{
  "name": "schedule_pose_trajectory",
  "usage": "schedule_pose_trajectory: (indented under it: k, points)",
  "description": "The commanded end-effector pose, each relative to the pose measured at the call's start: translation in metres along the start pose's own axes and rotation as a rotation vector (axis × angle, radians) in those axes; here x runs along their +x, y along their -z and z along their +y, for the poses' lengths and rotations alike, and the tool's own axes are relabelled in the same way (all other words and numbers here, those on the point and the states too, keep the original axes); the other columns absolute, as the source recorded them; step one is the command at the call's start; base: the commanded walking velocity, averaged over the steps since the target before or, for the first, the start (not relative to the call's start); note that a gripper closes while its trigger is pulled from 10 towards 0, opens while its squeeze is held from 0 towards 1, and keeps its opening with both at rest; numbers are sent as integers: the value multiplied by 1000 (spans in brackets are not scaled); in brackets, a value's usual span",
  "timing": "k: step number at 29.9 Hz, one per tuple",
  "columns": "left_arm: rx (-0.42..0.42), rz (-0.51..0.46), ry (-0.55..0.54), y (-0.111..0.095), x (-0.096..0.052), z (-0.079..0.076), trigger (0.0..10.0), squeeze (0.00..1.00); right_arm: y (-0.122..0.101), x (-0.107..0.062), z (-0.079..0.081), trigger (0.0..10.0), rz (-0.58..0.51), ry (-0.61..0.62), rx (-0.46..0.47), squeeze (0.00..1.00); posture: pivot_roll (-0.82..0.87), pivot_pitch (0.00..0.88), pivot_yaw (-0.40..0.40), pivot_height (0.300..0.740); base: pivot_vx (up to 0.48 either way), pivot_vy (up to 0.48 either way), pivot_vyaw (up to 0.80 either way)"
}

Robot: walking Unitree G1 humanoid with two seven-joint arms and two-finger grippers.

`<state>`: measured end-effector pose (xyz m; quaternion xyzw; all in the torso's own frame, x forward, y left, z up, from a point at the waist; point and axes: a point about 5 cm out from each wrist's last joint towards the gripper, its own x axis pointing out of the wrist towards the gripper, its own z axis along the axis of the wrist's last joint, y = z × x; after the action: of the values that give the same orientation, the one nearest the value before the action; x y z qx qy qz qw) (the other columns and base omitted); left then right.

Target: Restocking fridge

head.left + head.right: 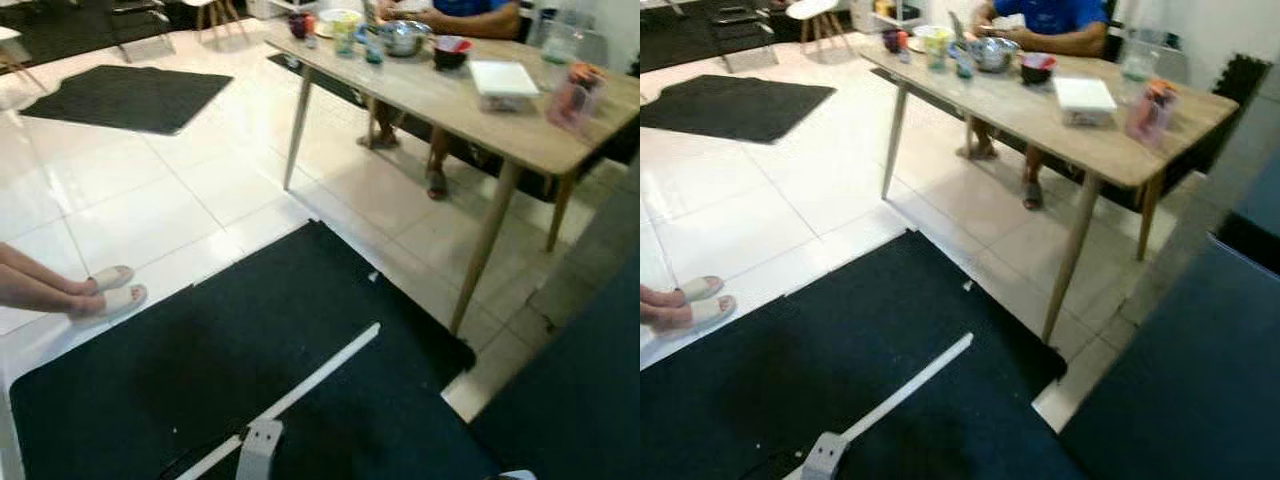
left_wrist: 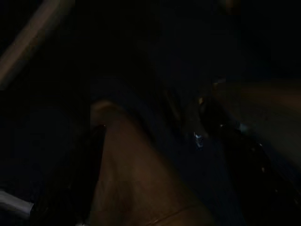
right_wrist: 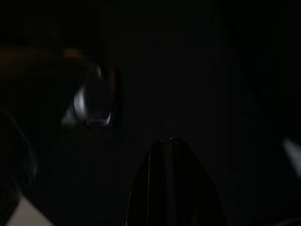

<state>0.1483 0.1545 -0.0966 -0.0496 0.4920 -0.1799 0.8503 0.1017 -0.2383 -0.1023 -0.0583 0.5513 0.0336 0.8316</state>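
A long wooden table stands ahead on the right. On it are a metal bowl, a dark bowl with red inside, a white lidded box, a pink see-through container and some cups. A person in a blue shirt sits behind the table. Both arms hang in the dark. The wrist views give only dim shapes of my left gripper and my right gripper over a dark surface.
A black mat covers the floor in front of me, with a white bar lying on it. Feet in pale slippers rest at the left. A tall dark blue surface stands close on the right. A second mat lies far left.
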Motion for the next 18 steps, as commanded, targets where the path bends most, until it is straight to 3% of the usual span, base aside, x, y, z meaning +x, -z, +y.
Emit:
schedule_pose_trajectory:
  k: [1,18]
  points:
    - [-16,57,-12,15,-4,3,10000,0,-6,2,8,10000,-20,-18,-7,0,-15,44,3,740,480,0,0]
    - [-13,59,-14,16,-4,4,10000,0,-6,3,7,10000,-6,8,6,0,-12,44,4,740,439,0,0]
